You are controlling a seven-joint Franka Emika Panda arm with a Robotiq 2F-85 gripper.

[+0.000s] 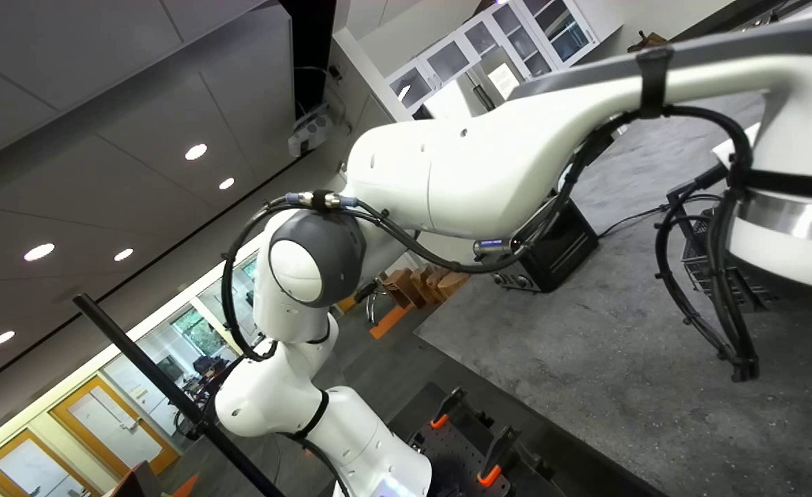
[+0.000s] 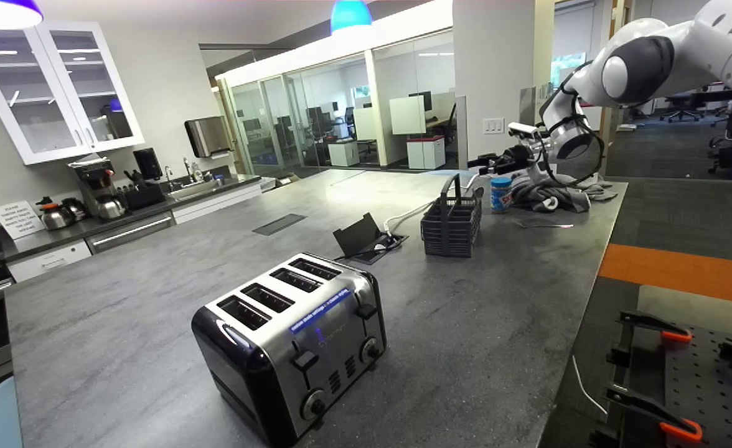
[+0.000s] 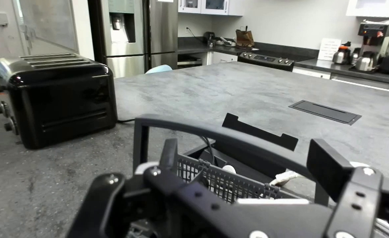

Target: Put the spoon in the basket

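Note:
The spoon (image 2: 546, 226) lies on the grey counter near its edge in an exterior view, thin and shiny. It does not show in the wrist view. The dark grey wire basket (image 2: 456, 227) stands upright on the counter, to the left of the spoon, with its handle up. In the wrist view the basket (image 3: 227, 180) shows beyond and between the fingers, partly hidden by the gripper. My gripper (image 3: 247, 160) is open with nothing between its fingers. In an exterior view the gripper (image 2: 483, 165) hangs above the counter, near the basket's handle and higher than the spoon.
A blue-lidded jar (image 2: 500, 194) and a crumpled grey cloth (image 2: 553, 191) stand beside the spoon, under the arm. A silver and black toaster (image 2: 291, 348) stands in front of the basket. An open outlet flap (image 2: 358, 235) with cables is beside the basket.

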